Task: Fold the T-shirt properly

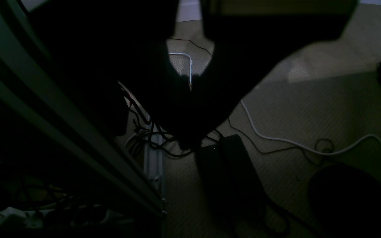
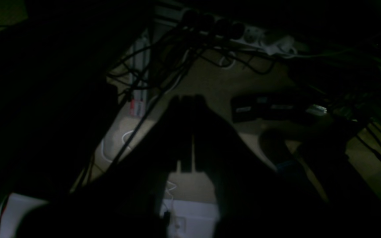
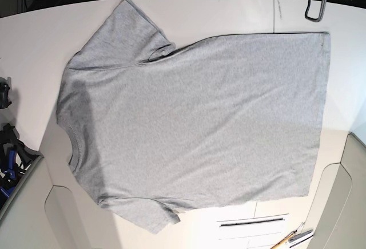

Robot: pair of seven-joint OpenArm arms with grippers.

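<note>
both tools, left point(image 1: 190, 82) and right point(image 2: 187, 132), jaws together, empty (t-shirt point(image 3: 194, 129) flat on table point(image 3: 229, 11))

The shirt point(image 3: 194, 123) lies spread flat over most of the white surface point(image 3: 34, 43), so nothing tall stands in the way above it. Bare strips of surface run along the far edge, the left side and the right end past the hem. At the near edge two pens point(image 3: 291, 240) lie just clear of the cloth. Below the surface, both wrist views show dark floor crowded with cables point(image 1: 276, 138) and a power strip point(image 2: 263, 41).
</note>
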